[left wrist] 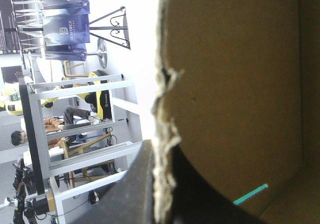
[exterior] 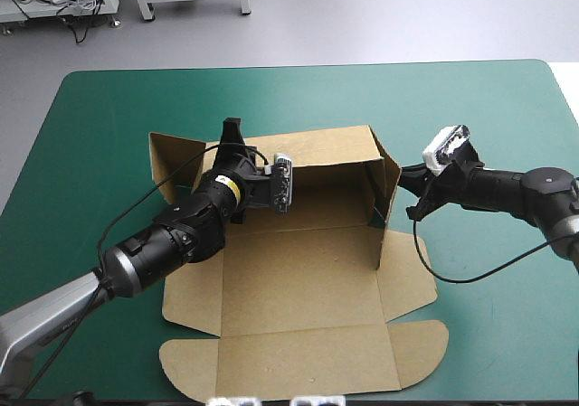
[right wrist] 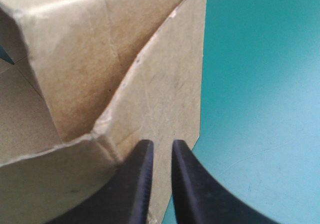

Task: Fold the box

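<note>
— Where was the box (exterior: 303, 270)?
— In the middle of the surface (exterior: 488, 117), half built. Its back wall (exterior: 326, 148) stood up at 12 o'clock and its right wall (exterior: 387, 175) at 3 o'clock. The lid (exterior: 308, 365) lay flat toward 6 o'clock, and a flap (exterior: 172, 157) splayed out at 10 o'clock.
— And the left gripper (exterior: 232, 133)?
— At the box's 10 o'clock corner, clamped on the end of the back wall. Its wrist view showed the frayed board edge running between the two black fingers.
— The right gripper (right wrist: 159, 145)?
— Outside the right wall, at 3 o'clock. Its fingers were all but together, with only a thin slit between them, and their tips lay against the board's outer face.
</note>
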You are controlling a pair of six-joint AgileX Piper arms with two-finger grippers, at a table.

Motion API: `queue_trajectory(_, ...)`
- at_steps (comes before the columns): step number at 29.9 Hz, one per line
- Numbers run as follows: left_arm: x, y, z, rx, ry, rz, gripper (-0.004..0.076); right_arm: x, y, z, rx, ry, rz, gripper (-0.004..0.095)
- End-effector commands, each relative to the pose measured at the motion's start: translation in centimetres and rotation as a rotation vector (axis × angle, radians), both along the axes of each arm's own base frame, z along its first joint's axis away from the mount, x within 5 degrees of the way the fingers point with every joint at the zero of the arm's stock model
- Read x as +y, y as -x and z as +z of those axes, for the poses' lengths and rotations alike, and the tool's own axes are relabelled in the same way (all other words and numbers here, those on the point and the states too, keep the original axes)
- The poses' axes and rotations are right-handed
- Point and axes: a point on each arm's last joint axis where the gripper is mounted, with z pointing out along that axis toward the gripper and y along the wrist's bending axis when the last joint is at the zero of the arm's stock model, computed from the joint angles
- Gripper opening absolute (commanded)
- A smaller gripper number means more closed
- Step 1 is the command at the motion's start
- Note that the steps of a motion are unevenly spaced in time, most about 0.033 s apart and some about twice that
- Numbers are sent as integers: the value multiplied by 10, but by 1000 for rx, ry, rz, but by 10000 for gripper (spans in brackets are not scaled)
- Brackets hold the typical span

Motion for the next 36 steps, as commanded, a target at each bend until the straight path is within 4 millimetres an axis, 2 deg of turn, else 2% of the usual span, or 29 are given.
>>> queue_trajectory(1, 2, 5, 4, 4, 30, -6, -10, 2, 4, 20, -36, -58, -12, 395)
queue_trajectory(4, 2, 5, 4, 1, 28, -11, -10, 2, 4, 19, 6, -82, -35, 638)
queue_trajectory(5, 1, 5, 4, -3, 26, -14, -10, 2, 5, 18, 24, -84, -32, 690)
queue_trajectory(7, 0, 5, 4, -5, 31, -22, -10, 3, 9, 16, 54, -74, -2, 724)
queue_trajectory(14, 0, 6, 4, -7, 35, -28, -10, 8, 17, 13, 118, -97, 78, 699)
queue_trajectory(21, 0, 6, 4, -5, 34, -24, -10, 10, 23, 23, 85, -104, 87, 698)
queue_trajectory(27, 2, 5, 4, -1, 26, -11, -10, 29, 28, 19, 84, -26, 162, 695)
queue_trajectory(36, 2, 5, 3, 0, 19, -3, -10, 32, 45, 41, -3, 6, 145, 694)
